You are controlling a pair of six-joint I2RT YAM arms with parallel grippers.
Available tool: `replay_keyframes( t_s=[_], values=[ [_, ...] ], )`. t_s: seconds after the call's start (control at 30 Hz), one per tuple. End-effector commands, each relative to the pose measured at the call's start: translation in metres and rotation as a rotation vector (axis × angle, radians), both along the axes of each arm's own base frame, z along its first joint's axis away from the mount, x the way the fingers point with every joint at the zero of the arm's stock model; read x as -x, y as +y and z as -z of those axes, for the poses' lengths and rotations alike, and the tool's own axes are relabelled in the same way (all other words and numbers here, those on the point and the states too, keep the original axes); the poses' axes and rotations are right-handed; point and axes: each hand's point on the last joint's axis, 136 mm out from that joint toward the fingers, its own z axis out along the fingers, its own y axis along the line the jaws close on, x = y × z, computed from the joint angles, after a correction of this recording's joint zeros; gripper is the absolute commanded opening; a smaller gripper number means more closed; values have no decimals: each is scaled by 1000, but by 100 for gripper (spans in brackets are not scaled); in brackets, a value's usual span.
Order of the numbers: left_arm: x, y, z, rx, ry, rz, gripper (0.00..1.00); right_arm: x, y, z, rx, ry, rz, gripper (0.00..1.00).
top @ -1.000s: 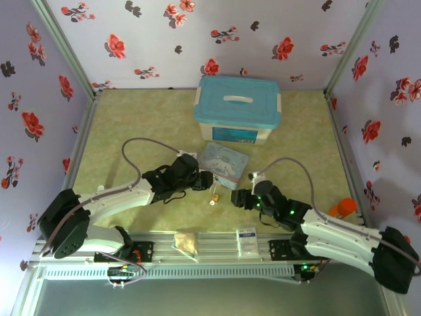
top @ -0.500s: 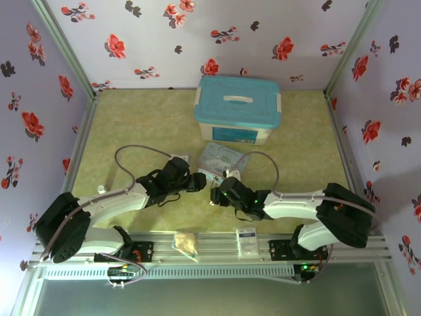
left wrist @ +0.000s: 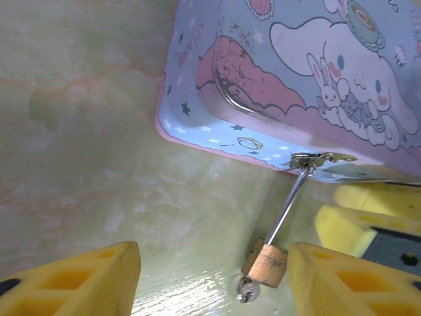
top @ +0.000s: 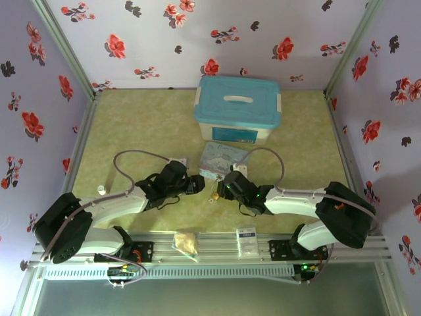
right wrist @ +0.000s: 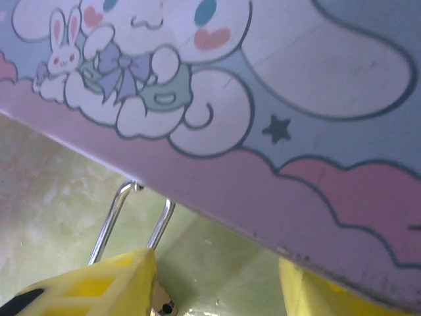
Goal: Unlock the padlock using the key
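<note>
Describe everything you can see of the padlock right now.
The padlock is tiny: a brass-gold block body on a thin silvery U-shaped shackle. The shackle's bend hooks through the clasp of the cartoon tin, and the body lies slanted away from it on the green table. A small silvery piece sits at the body's far end; I cannot tell what. The lock lies between the open fingers of the left gripper, neither touching it.

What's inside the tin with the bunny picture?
Nothing inside shows: the tin is shut, covering it. Outside, the padlock sits by its edge, shackle hooked through the clasp.
</note>
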Motion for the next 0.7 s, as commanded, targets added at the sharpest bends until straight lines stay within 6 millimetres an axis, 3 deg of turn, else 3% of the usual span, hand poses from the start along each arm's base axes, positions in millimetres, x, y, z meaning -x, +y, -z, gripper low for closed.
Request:
replay_keyframes(
  t_s=[0.0,0.2,0.33,0.67],
  values=[
    [0,-4,1,48,10,-3,60,10,15,-1,-16,23,-52,51],
    [2,-3,2,45,11,-1,59,20,40,2,-6,36,-77,52],
    [3,-1,3,42,11,0,59,21,35,21,57,80,-48,49],
    [4,1,6,48,12,-6,59,33,30,33,56,104,-44,34]
  ],
)
